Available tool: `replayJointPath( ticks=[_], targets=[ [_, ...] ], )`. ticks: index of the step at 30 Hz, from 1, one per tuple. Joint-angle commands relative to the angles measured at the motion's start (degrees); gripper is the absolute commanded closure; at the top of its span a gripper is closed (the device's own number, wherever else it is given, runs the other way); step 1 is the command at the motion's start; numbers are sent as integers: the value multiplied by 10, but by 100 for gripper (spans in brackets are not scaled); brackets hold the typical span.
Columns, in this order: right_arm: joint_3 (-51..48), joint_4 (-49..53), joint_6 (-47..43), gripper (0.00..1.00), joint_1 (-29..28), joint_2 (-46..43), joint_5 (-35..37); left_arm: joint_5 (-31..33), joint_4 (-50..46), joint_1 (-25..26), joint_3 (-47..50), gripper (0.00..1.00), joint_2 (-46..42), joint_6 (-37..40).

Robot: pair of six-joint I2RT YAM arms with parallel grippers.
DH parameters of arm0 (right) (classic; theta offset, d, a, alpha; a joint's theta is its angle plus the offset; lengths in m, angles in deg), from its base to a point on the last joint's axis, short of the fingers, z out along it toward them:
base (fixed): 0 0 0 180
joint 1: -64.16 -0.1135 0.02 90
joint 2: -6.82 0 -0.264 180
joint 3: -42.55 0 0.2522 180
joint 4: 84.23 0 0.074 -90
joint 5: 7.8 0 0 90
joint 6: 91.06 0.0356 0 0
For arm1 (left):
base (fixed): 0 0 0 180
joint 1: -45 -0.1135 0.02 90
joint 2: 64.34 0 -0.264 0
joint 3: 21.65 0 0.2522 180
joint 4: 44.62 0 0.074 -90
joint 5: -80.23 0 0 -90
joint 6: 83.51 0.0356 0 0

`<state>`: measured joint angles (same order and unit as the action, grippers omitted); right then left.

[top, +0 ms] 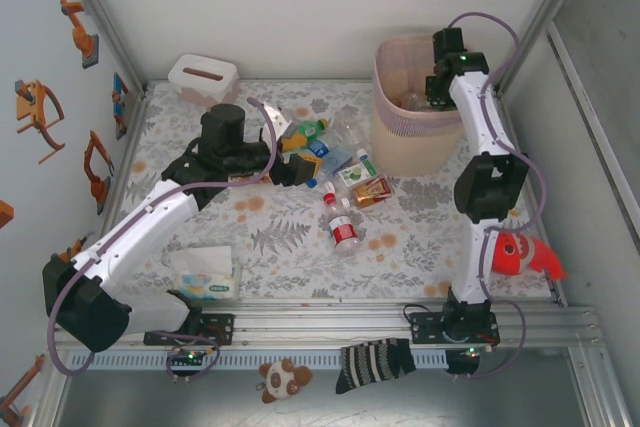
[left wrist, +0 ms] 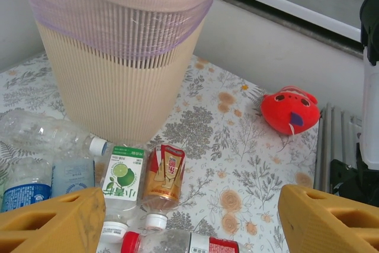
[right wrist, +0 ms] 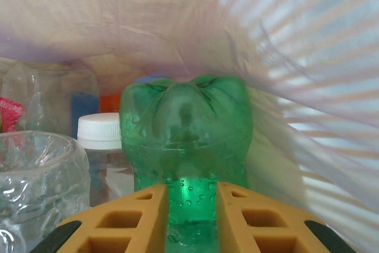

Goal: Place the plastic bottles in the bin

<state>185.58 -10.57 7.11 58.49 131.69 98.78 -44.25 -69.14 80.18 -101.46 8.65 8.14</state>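
Green bottle [right wrist: 183, 128] is pinched between the jaws of the right gripper [right wrist: 189, 197], lobed end pointing away from the fingers, down inside the bin [top: 400, 147]. The pink liner [right wrist: 284, 57] is bunched close at 2 o'clock of it in the wrist view. A white-capped bottle [right wrist: 100, 140] and a clear bottle [right wrist: 35, 176] are already lying in the bin at its 9 o'clock. The green bottle is judged empty or near it: light, thin-walled, springy, dented by a hard squeeze, and droplets on the skin suggest a slippery surface. A hold across the mid-body is workable; the neck or shoulder is stiffer and less likely to squirt out. The step is judged to be the release. In the top view the bin is set at 1 o'clock on the table. The loose bottles [top: 335, 162] are heaped at 8 o'clock of the bin. A red-label bottle [top: 343, 227] is lying apart at 6 o'clock of the heap. The left gripper [left wrist: 189, 217] is held over the heap with jaws spread wide and nothing between them. A lime-label bottle [left wrist: 121, 185] and a brown-label bottle [left wrist: 166, 176] are side by side just ahead of it. A red toy [top: 520, 255] is lying at 4 o'clock, well apart.
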Motion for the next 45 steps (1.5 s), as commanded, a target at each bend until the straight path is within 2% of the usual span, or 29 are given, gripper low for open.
replayJointPath(
  ticks=[1, 10, 18, 27, 32, 40, 45],
  targets=[
    [-10, 40, -10, 74, 0, 52, -8, -6, 1, -4, -3, 24, 6, -8],
    [-2, 43, 3, 75, 0, 53, -90, -6, 1, -5, 1, 24, 5, -15],
    [39, 58, 5, 74, -8, -9, -93, 18, -8, -5, -3, 25, 12, -19],
    [34, 55, 18, 70, -22, -104, -114, 100, -58, -7, -34, 24, 54, -57],
    [5, 43, 24, 70, -28, -161, -128, 170, -130, -12, -71, 24, 98, -71],
    [-71, 17, 25, 69, -30, -253, -139, 250, -274, -26, -139, 24, 183, 32],
    [-114, 4, 24, 68, -30, -289, -139, 329, -349, -53, -188, 24, 255, 78]
  ],
)
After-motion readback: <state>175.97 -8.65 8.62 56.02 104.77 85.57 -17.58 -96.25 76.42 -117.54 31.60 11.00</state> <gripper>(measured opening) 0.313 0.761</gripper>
